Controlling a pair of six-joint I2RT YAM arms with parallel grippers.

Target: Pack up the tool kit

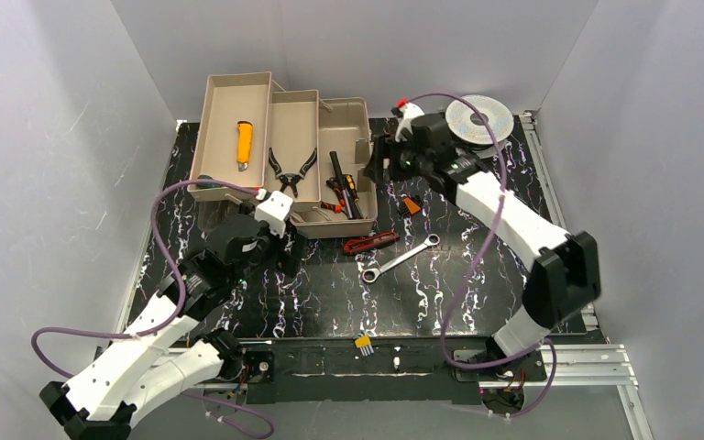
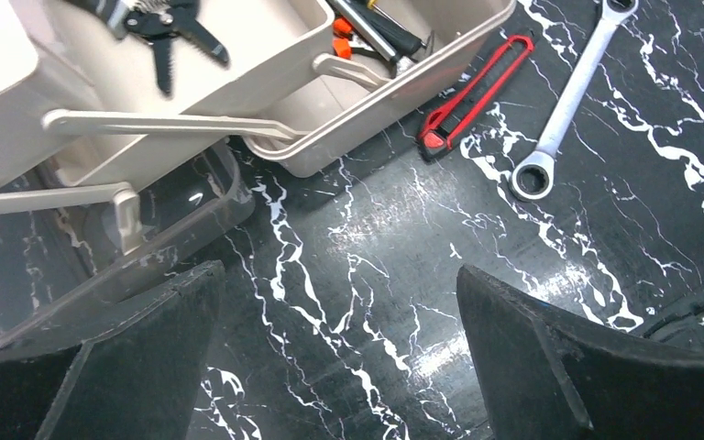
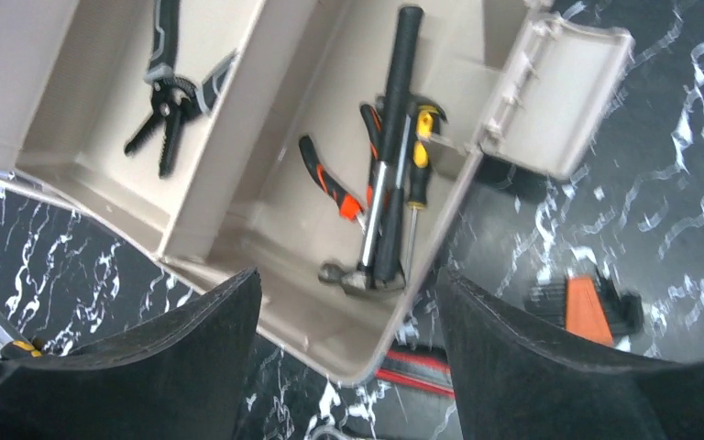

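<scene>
Left tool (image 2: 337, 275) hovering wide open, empty, over near-left desk (image 1: 330, 302). Wrench (image 1: 401, 258), red cutter (image 1: 371, 242) lying mid-desk, unpacked. Toolbox (image 1: 344, 227) sitting toward far edge. Right tool (image 3: 348, 275) hanging agape, empty, above toolbox's right rim; best rising clear of the rim first.

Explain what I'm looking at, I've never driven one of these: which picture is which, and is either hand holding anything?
Two robot arms sit at the table's near edge. The wide picture looks down from above and behind them; the other two come from cameras on each wrist, with the black wedges being that hand's fingers. The left hand and right hand are both open and empty. The tan toolbox is unfolded, with a yellow knife, pliers and a hammer inside. A wrench and a red cutter lie on the table outside it.
</scene>
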